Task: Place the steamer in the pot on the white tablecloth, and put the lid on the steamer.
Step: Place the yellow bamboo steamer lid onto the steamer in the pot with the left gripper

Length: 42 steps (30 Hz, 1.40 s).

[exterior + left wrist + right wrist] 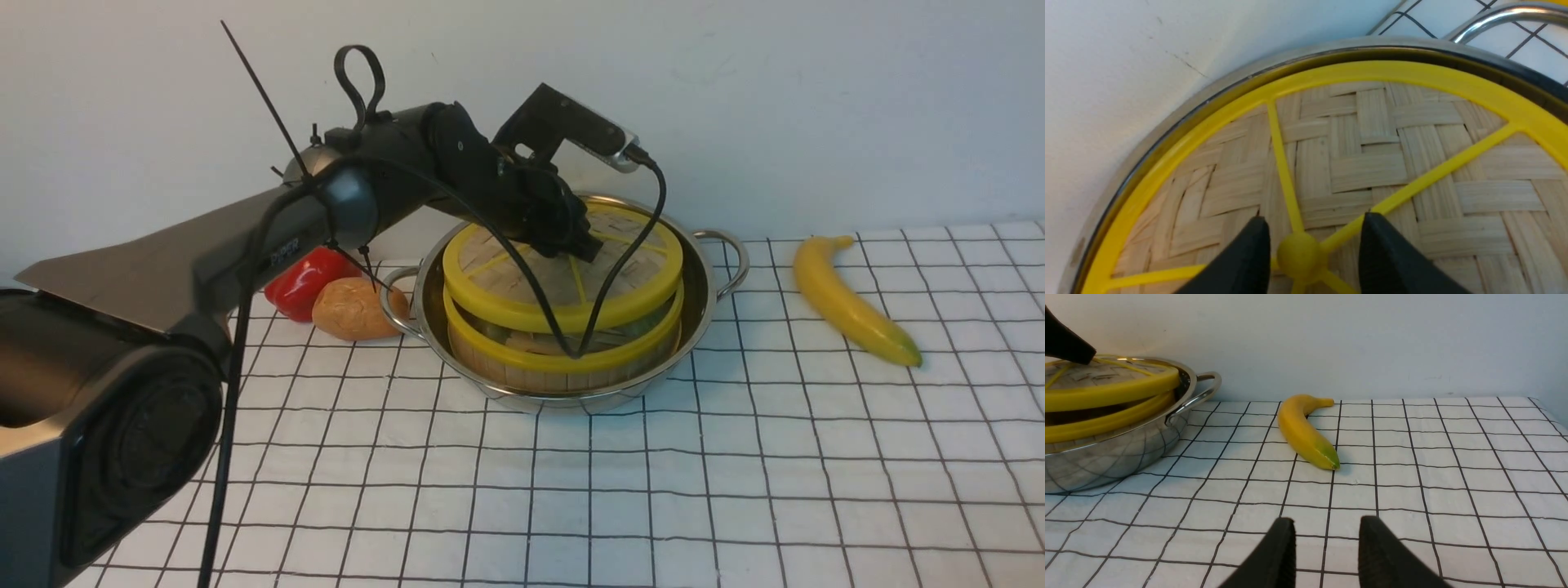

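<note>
The pot (712, 282) stands on the white tablecloth (735, 490) with the steamer (531, 377) inside it. The lid (506, 273) lies tilted on the steamer, leaving a gap at the front through which food shows. My left gripper (584, 249) hovers over the lid's centre. In the left wrist view its fingers (1249, 253) stand either side of the yellow knob (1298, 255) without touching it, so the left gripper (1314, 218) is open. My right gripper (1327, 522) is open and empty above the cloth, to the right of the pot (1106, 465).
A banana (849, 302) lies on the cloth right of the pot. A red pepper (306, 278) and a potato (351, 309) sit against the pot's left handle. The wall stands close behind the pot.
</note>
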### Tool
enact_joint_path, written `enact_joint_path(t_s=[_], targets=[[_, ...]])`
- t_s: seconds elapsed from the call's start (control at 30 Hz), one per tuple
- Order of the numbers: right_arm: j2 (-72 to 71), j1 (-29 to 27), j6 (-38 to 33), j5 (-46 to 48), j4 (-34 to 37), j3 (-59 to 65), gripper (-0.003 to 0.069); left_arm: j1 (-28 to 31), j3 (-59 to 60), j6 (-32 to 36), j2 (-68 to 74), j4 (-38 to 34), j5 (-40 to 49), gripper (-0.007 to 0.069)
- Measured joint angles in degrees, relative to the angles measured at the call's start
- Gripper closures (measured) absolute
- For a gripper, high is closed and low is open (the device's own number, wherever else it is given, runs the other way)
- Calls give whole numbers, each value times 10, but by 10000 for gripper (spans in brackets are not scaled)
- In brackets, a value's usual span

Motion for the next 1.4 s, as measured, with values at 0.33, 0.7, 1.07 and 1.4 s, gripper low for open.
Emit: enact_joint_path(t_s=[0.33, 0.7, 1.07, 1.4], targets=[[0, 0, 0, 0, 0, 0, 419, 0, -4, -13, 0, -1, 10, 501], [0, 0, 0, 0, 0, 0, 419, 0, -6, -13, -9, -1, 39, 501], [0, 0, 0, 0, 0, 0, 419, 0, -5, -14, -18, 1, 80, 501], [0, 0, 0, 0, 0, 0, 419, 1, -5, -11, -19, -4, 81, 501]])
